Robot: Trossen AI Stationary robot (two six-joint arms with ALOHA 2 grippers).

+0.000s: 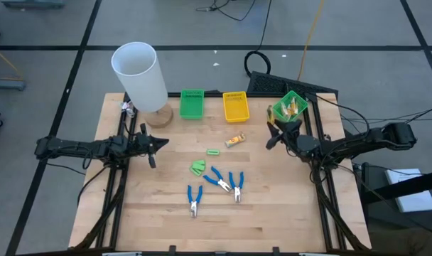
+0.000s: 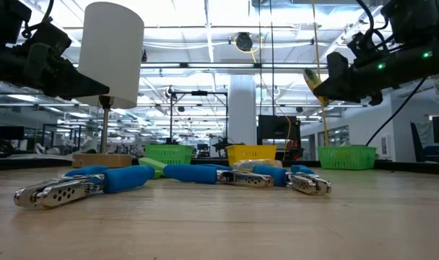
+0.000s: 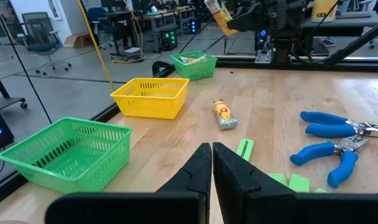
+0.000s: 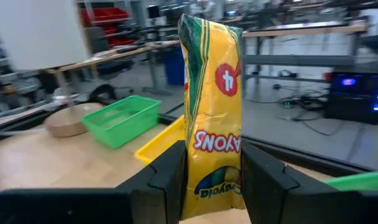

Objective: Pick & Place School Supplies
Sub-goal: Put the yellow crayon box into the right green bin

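My right gripper (image 4: pixel 214 163) is shut on a yellow crayon pack (image 4: pixel 212 93), in the air near the small green bin (image 1: pixel 293 104) at the table's far right. A second crayon pack (image 1: pixel 235 140) lies flat mid-table. Several light-green pieces (image 1: pixel 213 151) (image 1: pixel 197 168) and three blue-handled pliers (image 1: pixel 195 200) (image 1: pixel 217 178) (image 1: pixel 236 186) lie flat nearer the front. My left gripper (image 1: pixel 153 148) is shut and holds nothing. It hovers at the table's left, its fingers (image 3: pixel 201 165) pointing toward the supplies. My right gripper pinches the crayon pack by one end (image 4: pixel 214 177) between its two fingers, one on each narrow side. The rest of the pack sticks out beyond the fingertips, its print upside down in the wrist view. The low view shows the pack (image 2: pixel 315 83) lifted clear of the table.
A tall white cylinder (image 1: pixel 139 75) stands on a round wooden base at the far left. A green slotted bin (image 1: pixel 192 104) and a yellow one (image 1: pixel 235 107) sit side by side along the far edge. The small green bin holds yellow items. Bare wood lies along the near edge.
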